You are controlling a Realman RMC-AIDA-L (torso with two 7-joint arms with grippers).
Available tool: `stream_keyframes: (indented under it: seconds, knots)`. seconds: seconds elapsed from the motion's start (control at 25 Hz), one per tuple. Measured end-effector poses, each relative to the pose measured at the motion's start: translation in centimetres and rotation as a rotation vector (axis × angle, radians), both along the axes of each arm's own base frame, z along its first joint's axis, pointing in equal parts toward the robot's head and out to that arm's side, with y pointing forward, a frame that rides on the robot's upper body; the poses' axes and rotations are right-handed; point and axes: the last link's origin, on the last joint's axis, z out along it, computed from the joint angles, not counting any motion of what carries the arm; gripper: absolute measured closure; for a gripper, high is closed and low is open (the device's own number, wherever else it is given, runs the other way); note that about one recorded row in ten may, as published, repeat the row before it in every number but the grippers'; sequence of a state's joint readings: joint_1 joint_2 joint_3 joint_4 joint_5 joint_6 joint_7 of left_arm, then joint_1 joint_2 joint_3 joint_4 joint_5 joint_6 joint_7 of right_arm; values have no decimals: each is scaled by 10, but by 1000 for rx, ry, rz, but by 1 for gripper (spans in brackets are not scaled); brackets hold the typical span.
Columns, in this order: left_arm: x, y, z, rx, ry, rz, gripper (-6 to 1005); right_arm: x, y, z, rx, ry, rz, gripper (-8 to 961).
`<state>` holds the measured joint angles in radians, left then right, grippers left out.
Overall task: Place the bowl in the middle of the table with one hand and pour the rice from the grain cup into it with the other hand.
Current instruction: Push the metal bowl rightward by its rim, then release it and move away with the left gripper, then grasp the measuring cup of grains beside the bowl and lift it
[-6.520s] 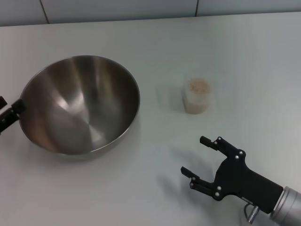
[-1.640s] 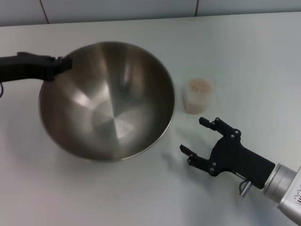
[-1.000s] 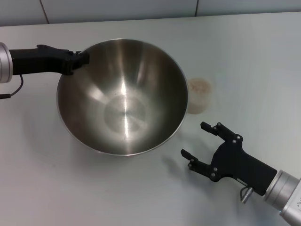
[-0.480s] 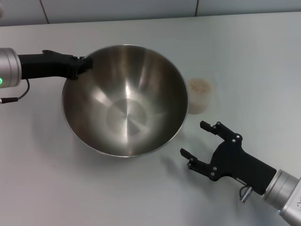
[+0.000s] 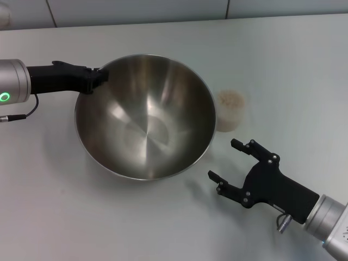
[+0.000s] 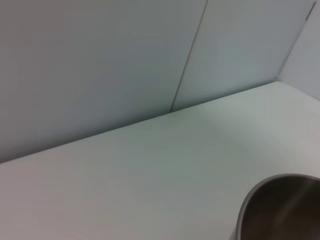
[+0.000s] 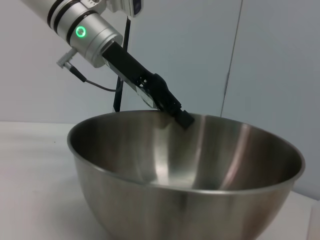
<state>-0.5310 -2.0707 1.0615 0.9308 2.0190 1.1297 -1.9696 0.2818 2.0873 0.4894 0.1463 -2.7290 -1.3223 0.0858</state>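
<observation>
Left arm: silver-grey cylindrical metal wrist segment with dark ring bands and a lit green ring indicator. A thin black cable loops from a small metal plug at its side. Beyond it, a long, narrow matte-black left gripper, blocky at the tip.

Right arm: silver-grey cylindrical wrist segment with fine printed markings and a small metal connector stub underneath. Attached is a flat matte-black right gripper with two jointed fingers and small bright screw heads at the joints.

Silver bowl (brushed sheen), white table, beige rice
</observation>
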Motion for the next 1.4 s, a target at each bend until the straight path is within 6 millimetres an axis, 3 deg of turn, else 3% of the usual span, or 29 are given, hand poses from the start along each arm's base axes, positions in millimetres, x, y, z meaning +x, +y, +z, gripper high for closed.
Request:
stream_keyframes:
  seconds: [0.64,1.12,1.4]
  knots:
    - [-6,-2,-5,12,10,-36,809,-1,2,1,0,-2,6,145]
    - [-10,-3,1,61,-38,-24,463,-1,3,0,0,-3,7,144]
    - [-10,-13,32,221,-117,-138,284,-1,3,0,1,-1,7,144]
